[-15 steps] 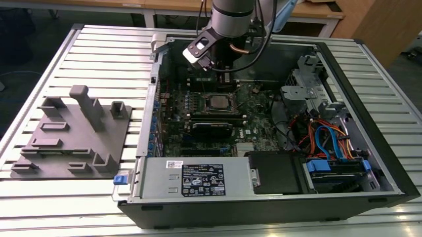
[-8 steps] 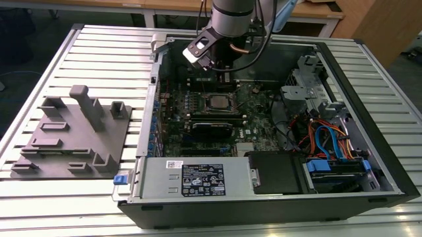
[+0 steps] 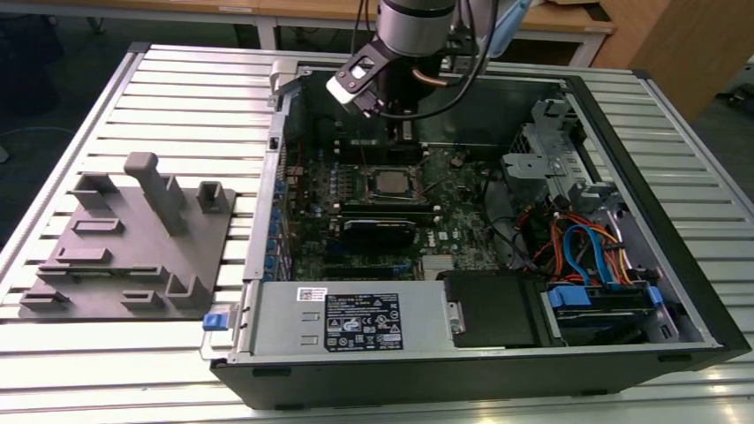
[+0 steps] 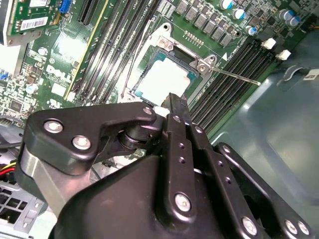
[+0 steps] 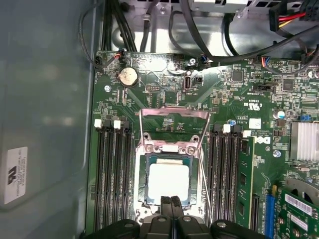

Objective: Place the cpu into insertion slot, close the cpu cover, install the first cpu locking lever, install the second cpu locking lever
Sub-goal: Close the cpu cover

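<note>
The cpu, a pale silvery square, lies in the insertion slot on the green board. The cpu cover, a thin metal frame, stands open at one end of the socket. Two thin wire levers run along the socket's sides. In the second wrist view one lever sticks out over the memory slots. My gripper is shut with nothing in it, its tips just above the socket's edge beside the cpu.
Black memory slots flank the socket. A finned heatsink and black cables sit nearby. The case holds a power supply, a black drive box and coloured cables. A grey fixture plate lies at the exterior view's left.
</note>
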`<move>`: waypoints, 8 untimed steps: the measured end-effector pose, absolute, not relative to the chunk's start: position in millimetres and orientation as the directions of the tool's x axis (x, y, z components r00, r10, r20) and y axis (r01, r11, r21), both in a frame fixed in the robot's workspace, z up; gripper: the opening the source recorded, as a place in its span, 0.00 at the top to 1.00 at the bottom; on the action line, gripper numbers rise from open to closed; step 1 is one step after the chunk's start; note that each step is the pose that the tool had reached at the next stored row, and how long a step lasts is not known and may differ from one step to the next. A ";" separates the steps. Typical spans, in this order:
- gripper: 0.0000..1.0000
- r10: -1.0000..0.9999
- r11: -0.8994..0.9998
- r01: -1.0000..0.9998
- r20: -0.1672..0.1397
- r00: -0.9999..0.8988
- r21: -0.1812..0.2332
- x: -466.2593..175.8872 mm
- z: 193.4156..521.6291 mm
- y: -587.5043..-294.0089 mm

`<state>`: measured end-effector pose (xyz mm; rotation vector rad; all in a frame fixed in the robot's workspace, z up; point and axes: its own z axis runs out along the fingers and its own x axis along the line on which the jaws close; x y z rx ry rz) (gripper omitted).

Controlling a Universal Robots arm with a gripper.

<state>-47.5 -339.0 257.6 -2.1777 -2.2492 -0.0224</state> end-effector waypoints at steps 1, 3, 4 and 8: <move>0.90 0.999 0.032 0.999 0.018 -0.032 0.003 -47.5 258.8 -338.9; 0.90 0.999 0.032 0.999 0.018 -0.032 0.003 -47.5 261.3 -339.0; 0.90 0.999 0.032 0.999 0.018 -0.032 0.003 -47.5 262.5 -338.9; 0.90 0.999 0.032 0.999 0.018 -0.032 0.003 -47.5 267.1 -338.9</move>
